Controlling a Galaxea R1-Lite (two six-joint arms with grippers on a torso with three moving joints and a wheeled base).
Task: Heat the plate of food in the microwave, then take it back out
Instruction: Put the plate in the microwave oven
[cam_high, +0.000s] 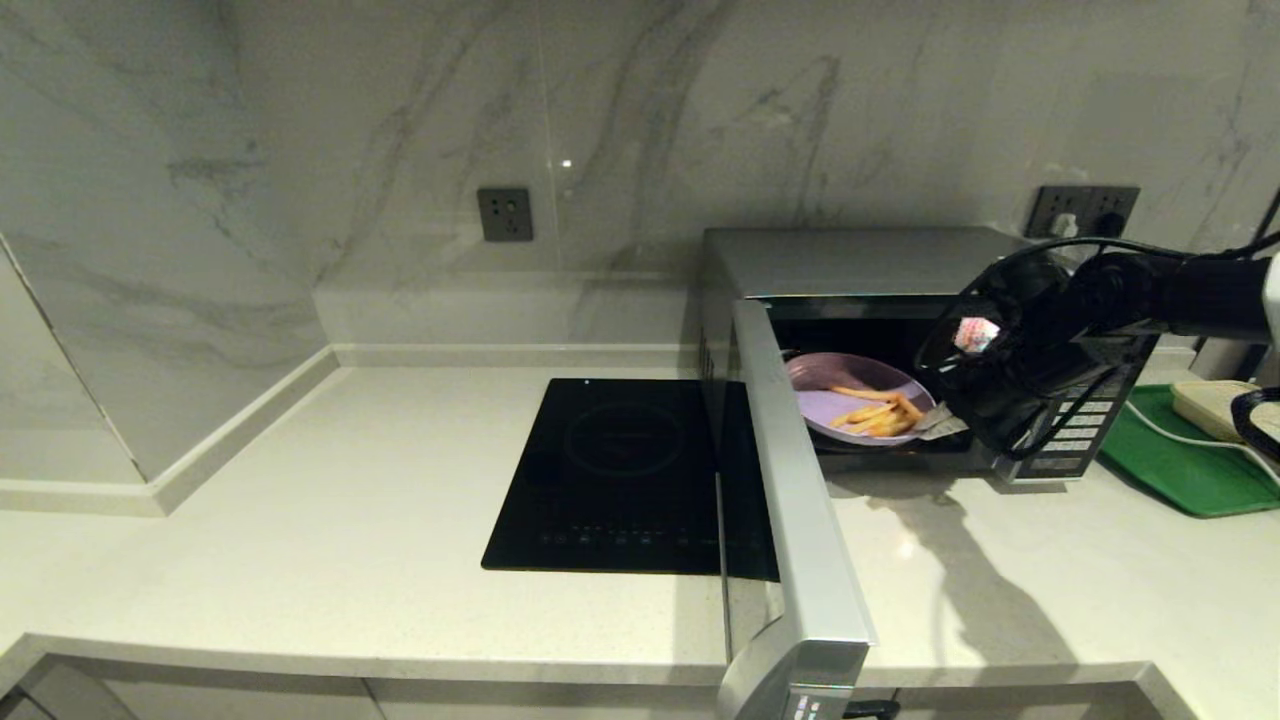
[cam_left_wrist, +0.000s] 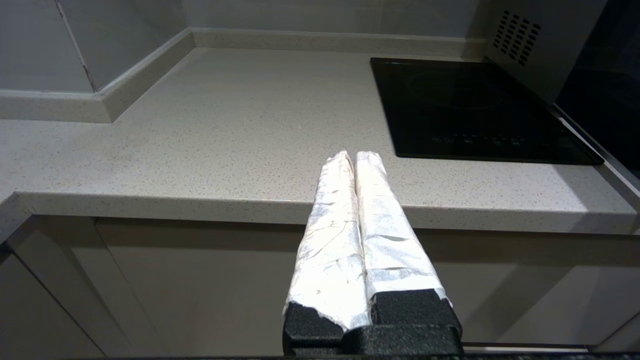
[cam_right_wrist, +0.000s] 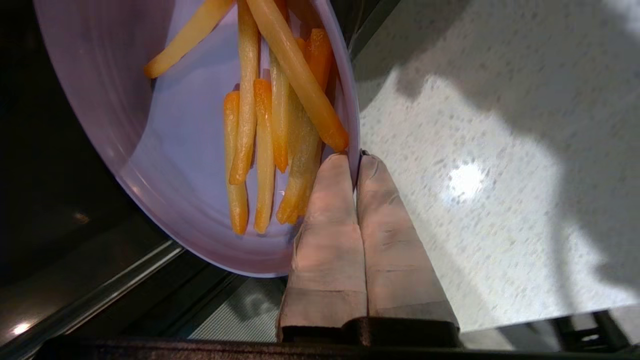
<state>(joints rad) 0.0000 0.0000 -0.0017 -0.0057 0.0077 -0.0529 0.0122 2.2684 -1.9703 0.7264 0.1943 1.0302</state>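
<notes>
The silver microwave (cam_high: 860, 262) stands at the back right of the counter, its door (cam_high: 795, 500) swung wide open toward me. The lavender plate of food (cam_high: 830, 402) with orange-yellow sticks sits tilted in the cavity mouth. My right gripper (cam_high: 940, 420) reaches in from the right and is shut on the plate's near rim. In the right wrist view the plate of food (cam_right_wrist: 170, 165) fills the upper left, and the right gripper (cam_right_wrist: 356, 161) pinches its rim between both fingers. My left gripper (cam_left_wrist: 354, 157) is parked off the counter's front edge, shut on nothing.
A black induction cooktop (cam_high: 615, 470) lies left of the open door. A green tray (cam_high: 1190, 465) with a white power strip sits right of the microwave. The button panel (cam_high: 1085, 425) is partly hidden behind my right arm. Pale counter (cam_high: 300, 500) stretches left.
</notes>
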